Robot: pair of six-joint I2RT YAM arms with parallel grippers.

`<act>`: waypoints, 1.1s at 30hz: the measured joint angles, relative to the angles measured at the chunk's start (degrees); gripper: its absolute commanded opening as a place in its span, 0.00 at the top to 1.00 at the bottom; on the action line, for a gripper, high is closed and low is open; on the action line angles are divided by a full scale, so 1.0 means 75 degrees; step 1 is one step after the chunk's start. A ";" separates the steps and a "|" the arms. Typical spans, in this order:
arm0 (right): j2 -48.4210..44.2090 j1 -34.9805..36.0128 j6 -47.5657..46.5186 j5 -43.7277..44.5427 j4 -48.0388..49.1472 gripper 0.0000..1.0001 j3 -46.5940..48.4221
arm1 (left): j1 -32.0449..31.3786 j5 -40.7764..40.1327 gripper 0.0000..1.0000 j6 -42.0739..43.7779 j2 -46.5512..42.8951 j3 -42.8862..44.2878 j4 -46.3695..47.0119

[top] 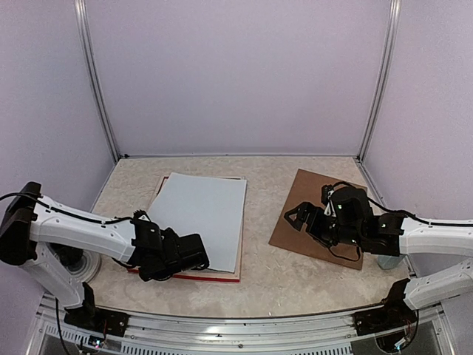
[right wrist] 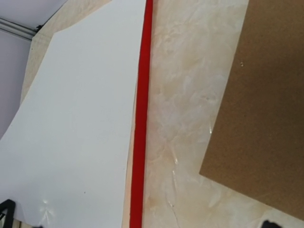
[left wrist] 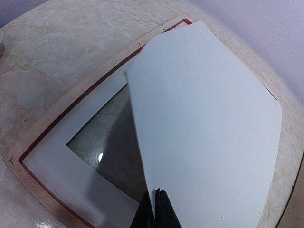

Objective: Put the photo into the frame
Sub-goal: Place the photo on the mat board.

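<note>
Photo (left wrist: 204, 128) white-side up | left pincer (left wrist: 156, 199) low, pinching its edge | right pincer (top: 293, 214) agape

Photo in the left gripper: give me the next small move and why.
Probably lower the left gripper so the photo drops flat into the frame: it is pinched by its near edge and tilted up above the mat, leaving part of the opening uncovered.
</note>
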 measured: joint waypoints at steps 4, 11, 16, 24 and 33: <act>-0.0003 0.0000 -0.0003 0.0006 0.0006 0.01 0.0000 | -0.0082 0.0009 0.98 -0.0230 0.0009 0.0000 -0.0163; -0.0003 0.0000 0.0000 0.0006 0.0047 0.01 -0.0003 | -0.0256 0.0029 0.98 -0.0641 0.0233 0.0000 -0.0455; -0.0003 0.0000 0.0000 0.0006 0.0050 0.01 -0.0003 | -0.0303 0.0038 0.97 -0.0924 0.0379 0.0003 -0.0638; -0.0003 0.0000 0.0003 0.0006 0.0070 0.01 -0.0038 | -0.0283 0.0020 0.96 -0.1256 0.0577 0.0006 -0.0845; -0.0009 0.0000 0.0003 0.0006 0.0102 0.01 -0.0064 | -0.0221 0.0020 0.93 -0.1244 0.0836 0.0076 -0.0866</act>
